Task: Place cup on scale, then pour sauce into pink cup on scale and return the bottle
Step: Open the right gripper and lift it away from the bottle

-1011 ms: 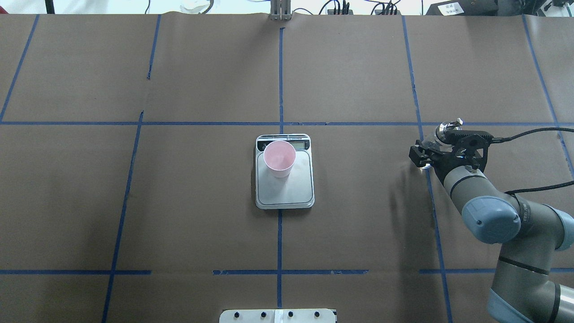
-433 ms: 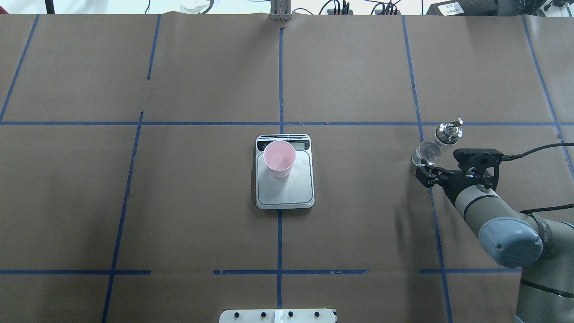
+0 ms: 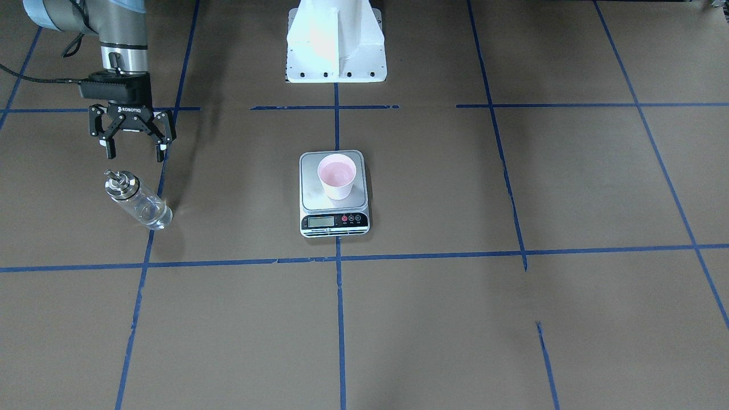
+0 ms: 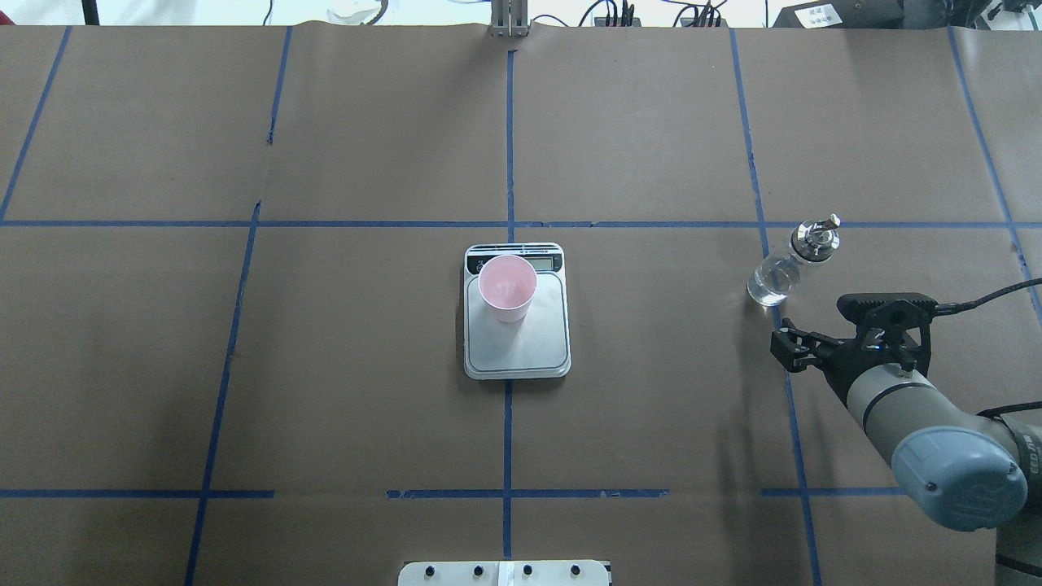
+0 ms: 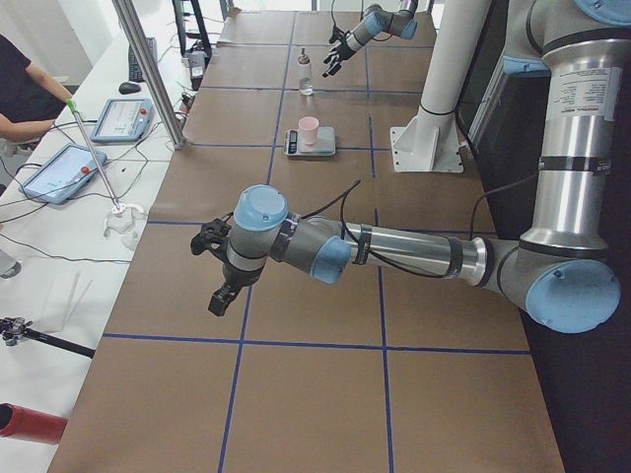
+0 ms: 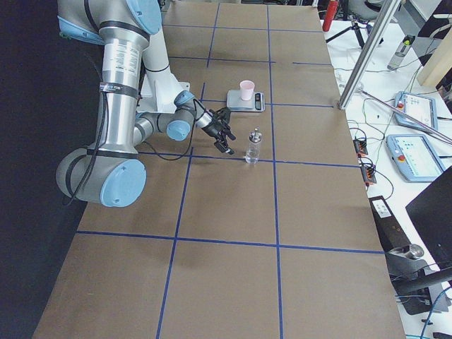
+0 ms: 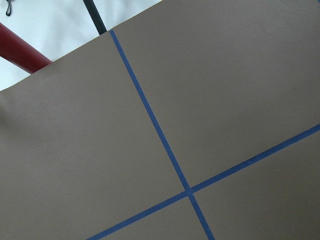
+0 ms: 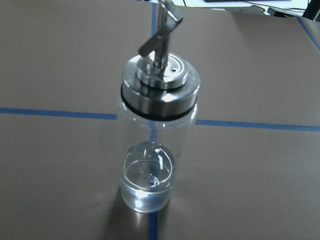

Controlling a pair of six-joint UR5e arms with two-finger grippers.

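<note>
The pink cup (image 4: 507, 285) stands upright on the far part of the scale's (image 4: 521, 342) steel platform at the table's middle; both show in the front view, cup (image 3: 337, 175) on scale (image 3: 310, 196). The glass bottle (image 4: 785, 268) stands upright by itself on the table at the right, on a blue tape line. A little clear sauce (image 8: 149, 185) lies in its bottom. My right gripper (image 3: 135, 155) is open and empty, a short way back from the bottle (image 3: 139, 202). My left gripper (image 5: 212, 271) hovers over bare table far from these things; it is open.
The white robot base (image 3: 335, 42) stands behind the scale. Blue tape lines cross the brown table. A metal post (image 5: 148, 69) and tablets (image 5: 61, 169) are beyond the table's far edge. A red object (image 7: 20, 52) lies off the table's edge under the left wrist.
My right gripper was around the bottle one second ago. It has drawn back toward the robot, clear of the bottle, which stays standing in place. Cup and scale have not moved.
</note>
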